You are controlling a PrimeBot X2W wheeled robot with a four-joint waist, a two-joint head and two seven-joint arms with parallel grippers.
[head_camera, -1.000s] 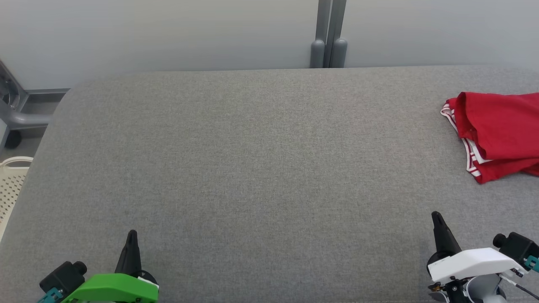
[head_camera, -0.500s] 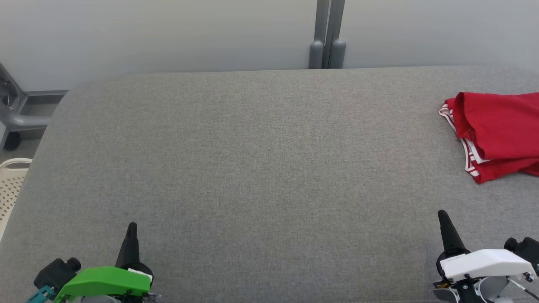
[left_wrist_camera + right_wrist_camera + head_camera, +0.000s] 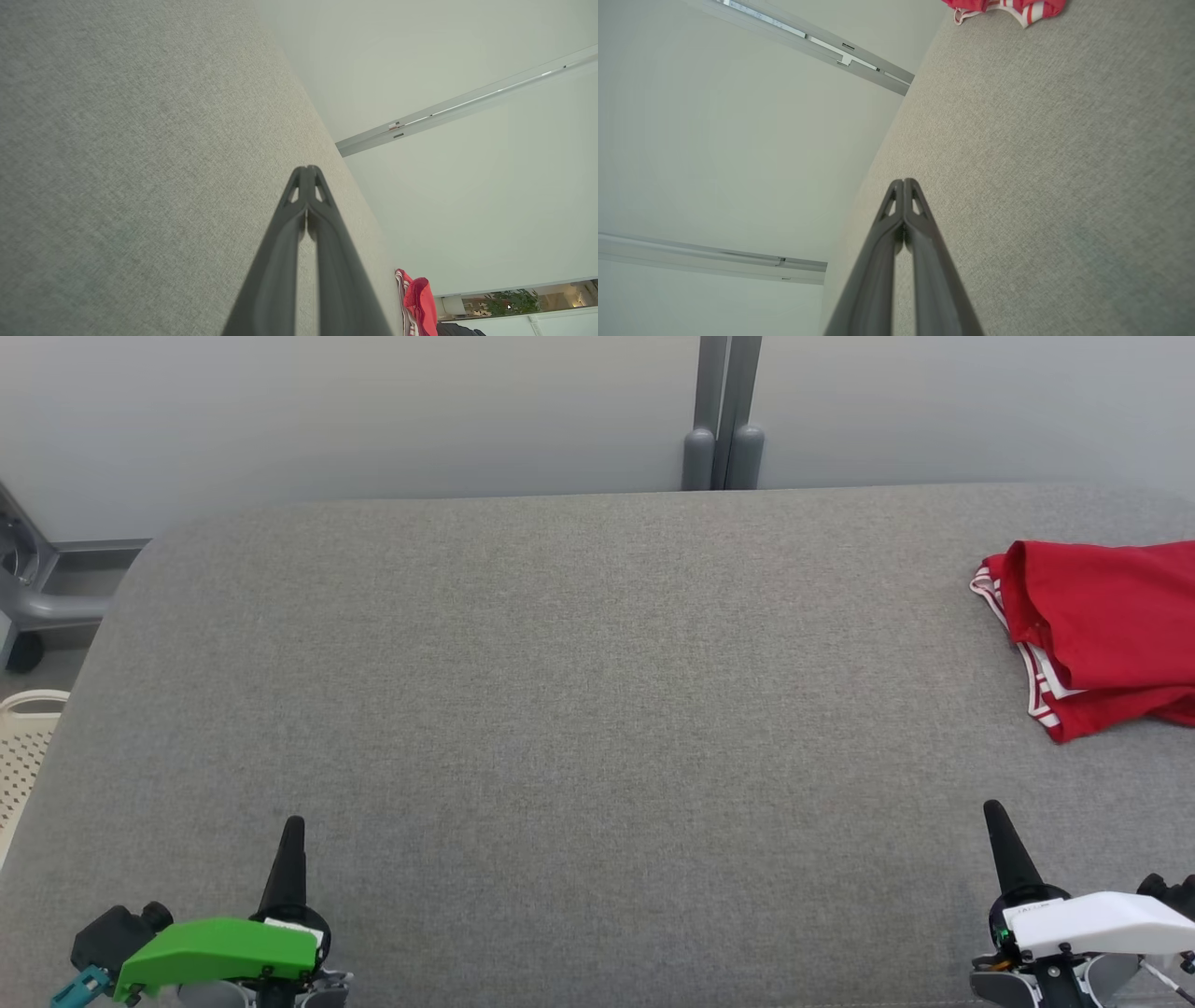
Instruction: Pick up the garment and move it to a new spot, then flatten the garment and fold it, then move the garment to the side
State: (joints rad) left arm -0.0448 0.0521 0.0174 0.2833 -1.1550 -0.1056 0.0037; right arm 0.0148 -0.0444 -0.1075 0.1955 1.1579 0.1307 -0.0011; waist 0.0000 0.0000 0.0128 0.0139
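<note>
My left gripper (image 3: pixel 293 828) near left, jaws pressed together, holding nothing. My right gripper (image 3: pixel 993 812) near right, tips touching too, empty. Both over grey padded surface (image 3: pixel 597 691). Red garment (image 3: pixel 1106 625) lies folded at far right, well apart.

Grey table (image 3: pixel 560 691), red garment (image 3: pixel 1102 625) on it

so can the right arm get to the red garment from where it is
Probably yes: the right gripper, fingers shut, sits on the same side as the red garment, with just bare grey surface between them; it would need to open first.
</note>
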